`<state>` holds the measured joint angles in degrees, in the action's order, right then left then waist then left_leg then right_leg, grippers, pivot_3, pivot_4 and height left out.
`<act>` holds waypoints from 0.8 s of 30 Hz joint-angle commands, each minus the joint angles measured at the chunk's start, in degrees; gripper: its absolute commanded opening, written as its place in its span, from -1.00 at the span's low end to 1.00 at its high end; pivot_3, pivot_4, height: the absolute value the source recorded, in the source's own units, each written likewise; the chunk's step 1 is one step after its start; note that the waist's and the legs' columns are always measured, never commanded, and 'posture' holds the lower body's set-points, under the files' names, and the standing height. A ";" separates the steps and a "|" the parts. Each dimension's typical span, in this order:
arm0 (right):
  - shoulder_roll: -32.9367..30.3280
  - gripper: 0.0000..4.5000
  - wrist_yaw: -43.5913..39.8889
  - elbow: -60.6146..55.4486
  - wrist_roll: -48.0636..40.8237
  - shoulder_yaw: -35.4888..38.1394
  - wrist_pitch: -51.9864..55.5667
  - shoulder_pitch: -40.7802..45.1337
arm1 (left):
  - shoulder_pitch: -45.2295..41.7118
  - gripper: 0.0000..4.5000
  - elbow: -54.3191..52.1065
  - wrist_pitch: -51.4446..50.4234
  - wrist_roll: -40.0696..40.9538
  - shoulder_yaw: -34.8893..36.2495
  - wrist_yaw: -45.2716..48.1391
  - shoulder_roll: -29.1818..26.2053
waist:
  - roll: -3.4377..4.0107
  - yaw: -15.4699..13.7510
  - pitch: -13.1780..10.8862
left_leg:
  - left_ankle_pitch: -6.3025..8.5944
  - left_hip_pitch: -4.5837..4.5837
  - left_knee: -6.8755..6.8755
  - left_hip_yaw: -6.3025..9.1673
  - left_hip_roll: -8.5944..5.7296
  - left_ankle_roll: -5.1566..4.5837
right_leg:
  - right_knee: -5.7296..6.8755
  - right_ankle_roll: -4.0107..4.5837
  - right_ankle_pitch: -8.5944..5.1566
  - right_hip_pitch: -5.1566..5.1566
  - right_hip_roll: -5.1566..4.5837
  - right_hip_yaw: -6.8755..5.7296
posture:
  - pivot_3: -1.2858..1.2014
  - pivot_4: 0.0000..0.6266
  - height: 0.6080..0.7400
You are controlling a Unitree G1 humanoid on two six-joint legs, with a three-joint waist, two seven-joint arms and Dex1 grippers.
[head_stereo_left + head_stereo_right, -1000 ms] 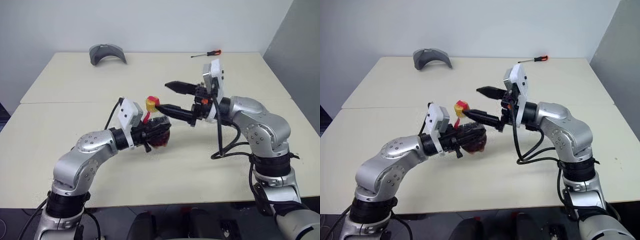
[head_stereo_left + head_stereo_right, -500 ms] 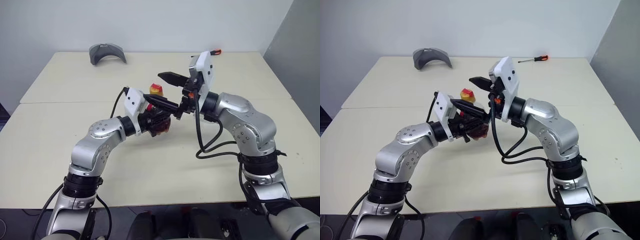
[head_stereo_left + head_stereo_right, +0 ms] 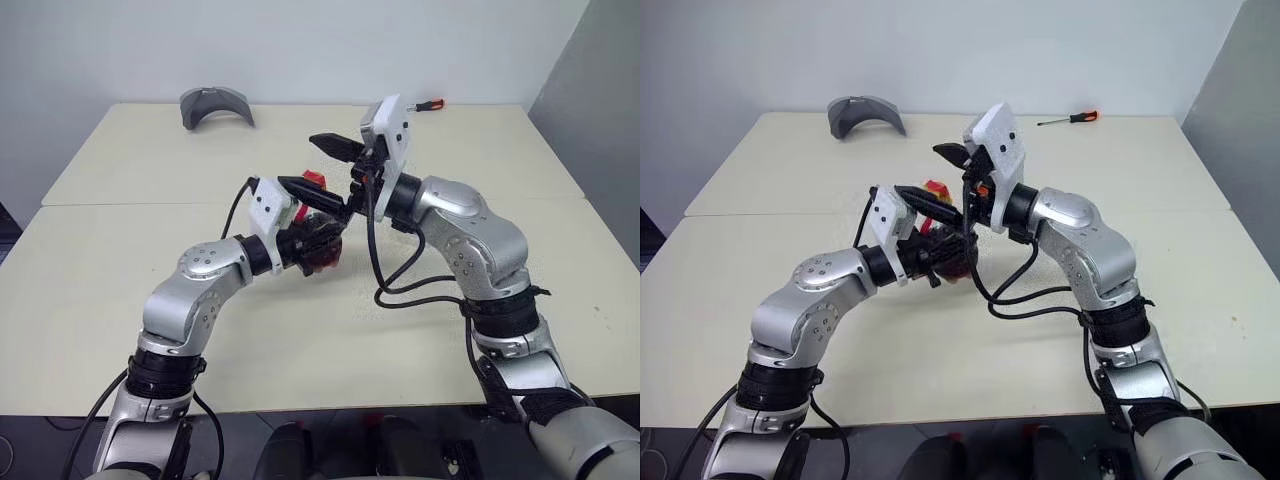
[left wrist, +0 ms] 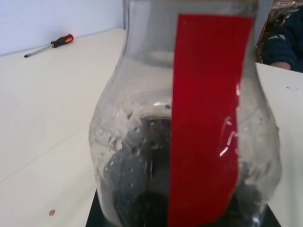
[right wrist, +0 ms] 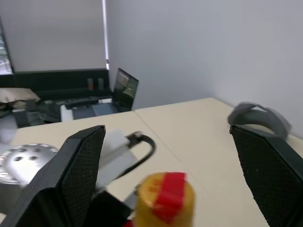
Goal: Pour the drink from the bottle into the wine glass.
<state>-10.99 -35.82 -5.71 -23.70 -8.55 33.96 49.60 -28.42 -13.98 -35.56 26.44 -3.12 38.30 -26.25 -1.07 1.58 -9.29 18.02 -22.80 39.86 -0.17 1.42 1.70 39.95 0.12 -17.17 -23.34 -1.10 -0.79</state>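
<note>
- The bottle (image 4: pixel 189 123) sits clamped in the left gripper (image 3: pixel 318 238), raised off the table (image 3: pixel 300 330) and roughly upright; from the left wrist its clear bulbous body looms right in front of the fingers, red strip label facing them, with the drink (image 4: pixel 147 189) a dark pool in the lower part; holding it by the body, I'd judge, leaves the neck free to be worked on.
- The yellow cap (image 5: pixel 163 196), crossed by the red strip, is on the bottle; from the right wrist it stands between that gripper's two black fingers (image 5: pixel 71 175) but low, near their roots, and I can't tell whether either touches it.
- The right gripper (image 3: pixel 325 168) is spread as wide as it goes and has hold of nothing; it comes in from the bottle's right side with one finger above the cap and one beside it; that looks to me like lining up to unscrew the cap, which has to come off before anything pours.
- The two grippers are bunched close over the middle of the table, one steadying while the other straddles the cap.
- Farther out, beyond both grippers, a grey curved object (image 3: pixel 215 105) lies at the table's far left, and a screwdriver (image 3: pixel 428 103) at the far edge behind the right gripper; both well apart from the work.
- No wine glass to be seen; so pouring, by my reckoning, is some steps off.
</note>
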 commanded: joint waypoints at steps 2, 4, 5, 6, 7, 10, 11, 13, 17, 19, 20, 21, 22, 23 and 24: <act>-0.14 0.99 -0.27 0.80 1.54 0.06 -2.10 1.14 | -0.94 -0.54 -3.79 0.72 1.32 0.92 0.46 0.33 | 0.00 0.00 0.00 | -0.01 0.00 -0.01 -0.01 0.00 0.01 | -0.01 0.00 0.00 0.00 0.00 0.00 | 0.03 -0.52 1.00; -0.13 0.99 -0.46 0.83 1.58 0.21 -2.14 1.09 | -1.13 -0.54 -3.66 0.70 1.40 0.91 0.59 0.39 | 0.00 0.00 0.00 | -0.01 0.00 -0.01 0.00 0.01 0.02 | 0.00 0.00 0.00 -0.01 0.00 0.00 | 0.03 -0.52 1.00; -0.13 0.99 -0.49 0.82 1.58 0.29 -2.13 1.07 | -1.22 -0.54 -3.61 0.70 1.43 0.91 0.64 0.41 | 0.00 0.00 0.00 | -0.01 0.00 -0.01 -0.01 0.01 0.02 | 0.00 0.00 0.00 -0.01 0.00 0.00 | 0.03 -0.52 1.00; -0.17 0.99 -0.54 0.85 1.62 0.33 -2.15 1.07 | -1.34 -0.54 -3.51 0.71 1.42 0.87 0.67 0.45 | 0.00 0.00 0.00 | -0.01 0.00 -0.01 -0.01 0.01 0.02 | 0.00 0.00 0.00 -0.01 0.00 0.00 | 0.03 -0.52 1.00; -0.26 0.99 -0.58 0.87 1.66 0.38 -2.11 1.07 | -1.45 -0.54 -3.44 0.73 1.43 0.86 0.67 0.50 | 0.00 0.00 0.00 | -0.01 0.00 -0.01 0.00 0.01 0.02 | 0.00 0.00 0.00 -0.01 0.00 0.00 | 0.03 -0.52 1.00; -0.92 0.99 -0.46 0.74 1.58 1.18 -1.63 0.98 | -1.40 -0.54 -3.72 0.60 1.63 0.96 0.64 0.59 | 0.00 0.00 0.00 | -0.01 0.00 -0.01 0.00 0.01 0.02 | 0.00 0.00 0.00 -0.01 0.00 0.00 | 0.03 -0.52 1.00; -1.53 0.99 -0.61 0.59 1.50 1.64 -1.38 0.87 | -1.23 -0.54 -3.96 0.45 1.77 1.08 0.61 0.55 | 0.00 0.00 0.00 | -0.01 0.00 -0.01 0.00 0.01 0.02 | 0.00 0.00 0.00 -0.01 0.00 0.00 | 0.03 -0.52 1.00; -2.94 0.99 -1.22 0.16 1.26 2.39 -0.90 0.44 | -0.85 -0.54 -4.45 0.22 2.03 1.35 0.63 0.43 | 0.00 -0.01 0.00 | -0.01 0.00 -0.01 0.00 0.00 0.01 | 0.00 0.00 0.00 -0.01 0.00 0.00 | 0.03 -0.52 1.00; -6.11 0.99 -2.55 -0.51 0.82 3.29 -0.53 -0.95 | -0.75 -0.54 -4.88 -0.31 2.27 1.77 0.58 0.40 | 0.00 -0.02 0.00 | 0.01 -0.01 0.00 0.00 0.00 -0.01 | -0.01 0.00 0.00 0.00 0.00 0.00 | 0.03 -0.52 1.00; -8.06 0.99 -3.02 -0.38 0.48 4.07 -0.34 -1.60 | -0.83 -0.54 -4.94 -0.56 2.41 2.07 0.57 0.29 | 0.00 -0.02 0.00 | 0.01 -0.01 0.00 0.00 0.00 -0.02 | -0.01 0.00 0.00 0.00 0.00 0.00 | 0.03 -0.52 1.00; -8.67 0.99 -3.17 -0.32 0.31 4.30 -0.28 -1.76 | -0.87 -0.54 -4.95 -0.65 2.45 2.17 0.57 0.26 | 0.00 -0.02 0.00 | 0.02 -0.01 0.00 -0.01 0.00 -0.03 | -0.01 0.00 0.00 0.00 0.00 0.00 | 0.03 -0.52 1.00; -9.00 0.99 -3.17 -0.34 0.13 4.37 -0.21 -1.82 | -0.86 -0.54 -5.01 -0.73 2.50 2.26 0.59 0.21 | 0.00 -0.03 0.00 | 0.02 -0.01 -0.01 0.00 0.00 -0.03 | -0.01 0.00 0.00 0.00 0.00 0.00 | 0.03 -0.52 1.00; -9.40 0.99 -3.18 -0.23 0.04 4.51 -0.24 -1.76 | -0.87 -0.54 -5.05 -0.81 2.56 2.33 0.63 0.16 | 0.00 -0.02 0.00 | 0.02 0.00 -0.01 0.00 0.00 -0.03 | -0.01 0.00 0.00 -0.01 0.00 0.00 | 0.03 -0.52 1.00; -9.98 0.99 -3.30 -0.03 -0.16 4.79 -0.22 -1.65 | -0.93 -0.54 -5.04 -0.83 2.56 2.35 0.69 0.10 | 0.00 -0.01 0.00 | 0.02 0.00 -0.01 0.00 0.00 -0.03 | -0.01 0.00 0.00 0.00 0.00 0.00 | 0.03 -0.52 1.00; -10.62 0.99 -3.44 0.16 -0.31 5.01 -0.26 -1.58 | -1.00 -0.54 -5.01 -0.89 2.59 2.39 0.73 0.04 | 0.00 -0.01 0.00 | 0.02 0.00 -0.01 0.00 0.01 -0.03 | -0.01 0.00 0.00 -0.01 0.00 0.00 | 0.03 -0.52 1.00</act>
<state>-19.35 -40.47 -6.99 -25.26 -7.86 33.19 48.28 -28.42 -14.36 -37.69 26.94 -3.12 38.18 -25.73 -1.06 1.57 -9.29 18.04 -22.81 39.85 -0.17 1.43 1.67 39.95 0.12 -17.18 -23.35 -1.10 -0.79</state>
